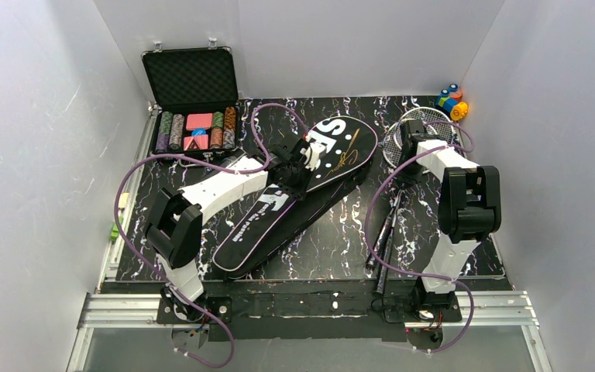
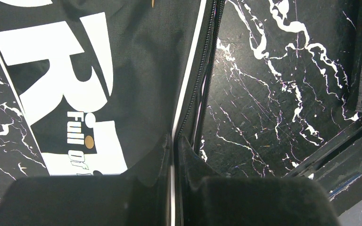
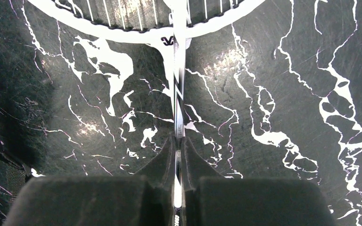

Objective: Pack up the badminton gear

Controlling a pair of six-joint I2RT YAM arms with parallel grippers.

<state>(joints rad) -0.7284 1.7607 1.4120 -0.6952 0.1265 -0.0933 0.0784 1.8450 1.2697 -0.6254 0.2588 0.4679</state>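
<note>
Black bag (image 1: 342, 149), one: left hand (image 2: 174, 139) pinching its edge. Right hand (image 3: 178, 139) pinching one racket (image 3: 178, 96) by shaft.

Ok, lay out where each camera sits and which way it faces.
Top external: above and behind the bases, looking down on the black marbled table; left arm and right arm show whole.
Left wrist: wrist-mounted, looking down past the left hand, shut on the edge of the black racket-shaped "SPORT" bag.
Right wrist: wrist-mounted, looking down past the right hand, shut on the shaft of the silver-framed racket.
Shared: top external also shows that bag and racket.
</note>
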